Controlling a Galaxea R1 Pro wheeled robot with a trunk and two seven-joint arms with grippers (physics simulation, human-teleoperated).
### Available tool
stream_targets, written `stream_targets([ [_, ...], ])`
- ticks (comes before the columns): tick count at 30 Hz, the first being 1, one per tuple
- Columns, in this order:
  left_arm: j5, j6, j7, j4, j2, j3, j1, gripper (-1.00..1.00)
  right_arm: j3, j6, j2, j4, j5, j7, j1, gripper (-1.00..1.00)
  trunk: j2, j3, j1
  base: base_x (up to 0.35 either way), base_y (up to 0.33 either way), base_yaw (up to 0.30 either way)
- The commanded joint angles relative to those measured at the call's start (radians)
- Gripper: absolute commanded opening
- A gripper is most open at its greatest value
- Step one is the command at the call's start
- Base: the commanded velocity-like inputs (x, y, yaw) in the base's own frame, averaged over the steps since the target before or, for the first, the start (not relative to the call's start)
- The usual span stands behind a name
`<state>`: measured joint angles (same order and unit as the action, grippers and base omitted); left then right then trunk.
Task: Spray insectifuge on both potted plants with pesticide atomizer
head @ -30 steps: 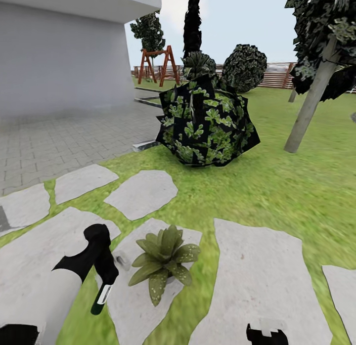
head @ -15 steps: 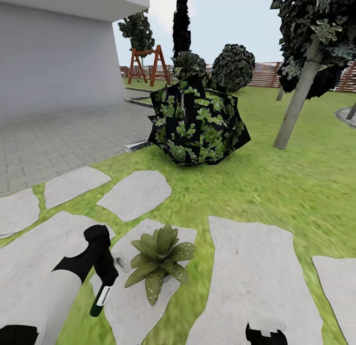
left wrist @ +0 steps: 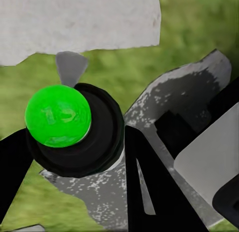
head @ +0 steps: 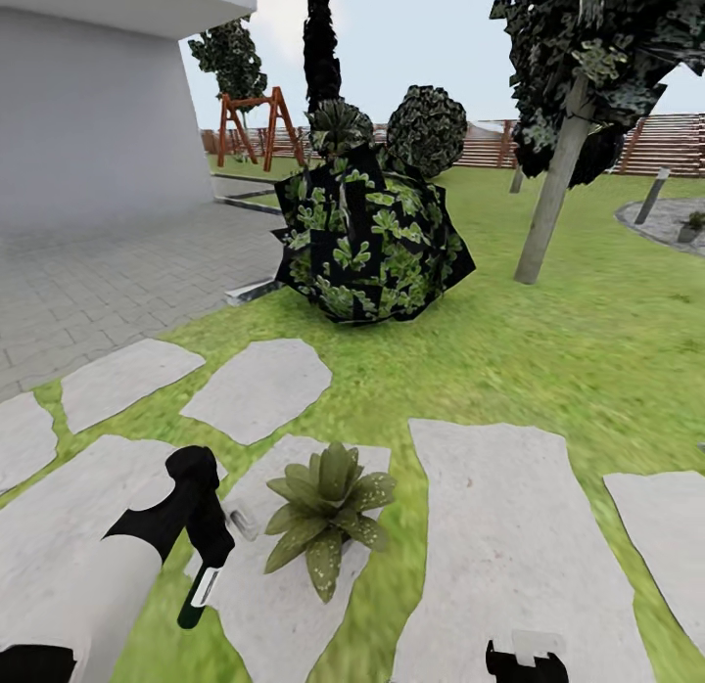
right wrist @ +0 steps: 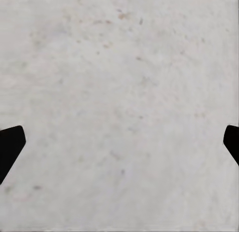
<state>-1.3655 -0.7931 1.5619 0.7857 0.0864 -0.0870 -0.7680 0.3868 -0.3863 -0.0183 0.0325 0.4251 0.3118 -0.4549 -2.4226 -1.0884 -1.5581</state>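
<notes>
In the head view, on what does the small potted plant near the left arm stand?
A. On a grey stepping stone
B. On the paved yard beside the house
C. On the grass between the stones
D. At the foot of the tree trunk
A: the potted plant sits on a grey stepping stone, with lawn around that stone.

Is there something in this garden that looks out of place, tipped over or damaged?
Nothing is tipped or spilled. Two things look odd: the potted plant stands upright on a stepping stone of the path, not in a bed, and the large shrub has flat black angular patches among its leaves, like a rendering fault.
</notes>
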Motion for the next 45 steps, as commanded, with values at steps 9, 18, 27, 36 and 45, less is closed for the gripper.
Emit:
stream_targets([
  [9, -0.007, -0.011, 0.009, 0.001, 0.001, -0.001, 0.001, -1.00, 0.007, -0.003, 0.000, -0.002, 0.012, 0.006, -0.001, 1.00, 0.000, -0.001, 0.000, 0.134, 0.194, -0.263],
  [18, -0.007, -0.011, 0.009, 0.001, 0.002, 0.000, 0.004, -1.00, 0.007, -0.003, -0.002, -0.002, 0.012, 0.006, -0.001, 1.00, 0.000, -0.001, 0.000, 0.007, 0.002, -0.263],
  [27, -0.007, -0.011, 0.009, 0.001, 0.009, 0.000, 0.004, -1.00, 0.007, -0.003, -0.002, -0.002, 0.013, 0.006, -0.001, 1.00, 0.000, -0.001, 0.000, 0.000, 0.000, -0.259],
  [36, -0.005, -0.011, 0.009, 0.001, 0.014, 0.002, 0.005, -1.00, 0.004, -0.005, -0.008, -0.003, 0.020, 0.001, -0.001, 1.00, 0.000, -0.001, 0.000, -0.168, 0.089, -0.025],
  [45, -0.004, -0.011, 0.009, -0.030, 0.010, 0.003, 0.006, -1.00, 0.004, -0.004, -0.006, -0.003, 0.018, 0.001, -0.001, 1.00, 0.000, -0.001, 0.000, 0.077, 0.230, -0.020],
])
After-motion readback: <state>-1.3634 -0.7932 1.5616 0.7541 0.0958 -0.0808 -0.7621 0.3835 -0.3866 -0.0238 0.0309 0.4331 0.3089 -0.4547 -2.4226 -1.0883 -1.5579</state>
